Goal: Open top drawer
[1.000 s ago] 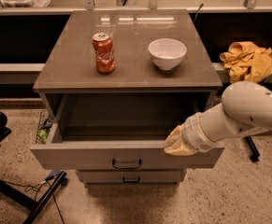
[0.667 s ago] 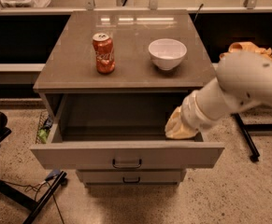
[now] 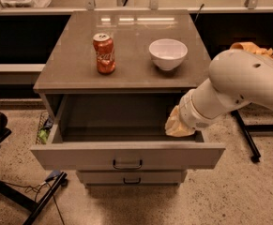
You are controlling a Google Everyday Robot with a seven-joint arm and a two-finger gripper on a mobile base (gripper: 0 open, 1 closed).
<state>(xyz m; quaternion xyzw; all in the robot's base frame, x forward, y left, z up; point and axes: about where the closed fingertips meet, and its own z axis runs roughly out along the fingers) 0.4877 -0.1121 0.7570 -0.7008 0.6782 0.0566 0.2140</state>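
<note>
The top drawer [image 3: 79, 157] of the grey-beige cabinet stands pulled out, its deep plain grey box open to view. A small black bar handle [image 3: 127, 165] sits centred on its front. My gripper [image 3: 177, 125] comes in from the right on a thick white arm [image 3: 239, 86]. Its cream-coloured end hangs over the right inner side of the open drawer, above and behind the front panel, apart from the handle.
A red soda can [image 3: 104, 53] and a white bowl [image 3: 168, 53] stand on the cabinet top [image 3: 126, 32]. A narrower drawer with a like handle [image 3: 131, 180] sits below. A yellow cloth [image 3: 255, 49] lies at the right. A black chair base [image 3: 14, 191] is at the lower left.
My arm has lifted up and back from the drawer's front right edge to over the drawer's right inner side. The drawer has stayed open in the same place.
</note>
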